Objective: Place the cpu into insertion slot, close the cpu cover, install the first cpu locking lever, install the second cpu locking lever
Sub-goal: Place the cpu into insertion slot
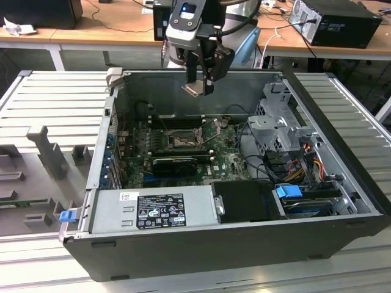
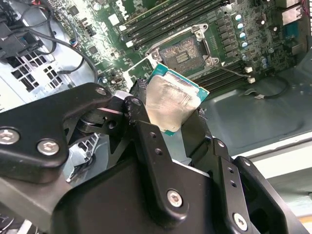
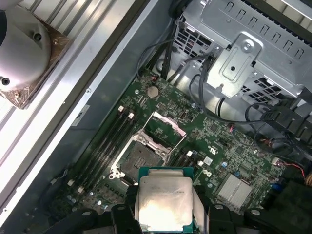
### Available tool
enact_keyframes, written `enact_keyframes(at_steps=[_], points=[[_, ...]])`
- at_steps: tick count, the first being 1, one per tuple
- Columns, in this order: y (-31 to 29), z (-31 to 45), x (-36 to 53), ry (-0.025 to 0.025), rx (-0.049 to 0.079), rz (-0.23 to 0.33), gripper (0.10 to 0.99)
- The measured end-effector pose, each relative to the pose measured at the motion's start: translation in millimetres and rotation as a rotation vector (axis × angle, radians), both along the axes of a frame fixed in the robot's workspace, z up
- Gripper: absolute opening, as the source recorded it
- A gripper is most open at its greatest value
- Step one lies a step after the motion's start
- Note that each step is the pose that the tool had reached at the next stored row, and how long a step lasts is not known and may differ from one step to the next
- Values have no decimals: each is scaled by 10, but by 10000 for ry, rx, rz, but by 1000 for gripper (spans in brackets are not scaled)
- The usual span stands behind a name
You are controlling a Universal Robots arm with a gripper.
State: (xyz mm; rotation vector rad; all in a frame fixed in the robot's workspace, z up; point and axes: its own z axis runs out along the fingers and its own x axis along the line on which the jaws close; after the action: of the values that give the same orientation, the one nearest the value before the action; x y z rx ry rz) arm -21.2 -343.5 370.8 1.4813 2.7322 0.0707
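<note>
The cpu (image 1: 197, 89), a flat square chip with a dull silver top, hangs above the open computer case with my gripper (image 1: 200, 84) shut on its edges. In both wrist views the cpu (image 2: 171, 103) (image 3: 164, 203) sits between the black fingers (image 2: 135, 109). The insertion slot (image 1: 181, 141) (image 2: 183, 52) (image 3: 138, 158) lies open on the green board below, with nothing in it. The cpu cover (image 3: 165, 127) stands tilted up at one side of the slot, and the thin locking levers (image 1: 212, 129) stick up beside it.
Inside the case (image 1: 201, 250) are a grey power supply (image 1: 156, 210), a metal drive cage (image 1: 278, 125) with cables, long memory slots (image 2: 168, 19) and a long black block (image 1: 174, 163). A grey fixture tray (image 1: 36, 159) lies at the exterior view's left.
</note>
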Motion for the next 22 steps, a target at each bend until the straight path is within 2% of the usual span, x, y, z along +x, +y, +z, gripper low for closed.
enact_keyframes(at_steps=[2,10,22], points=[[0,0,0,0,-1,-115,529],[0,-3,0,0,-15,-1166,529],[0,-5,0,0,-23,-2245,529]])
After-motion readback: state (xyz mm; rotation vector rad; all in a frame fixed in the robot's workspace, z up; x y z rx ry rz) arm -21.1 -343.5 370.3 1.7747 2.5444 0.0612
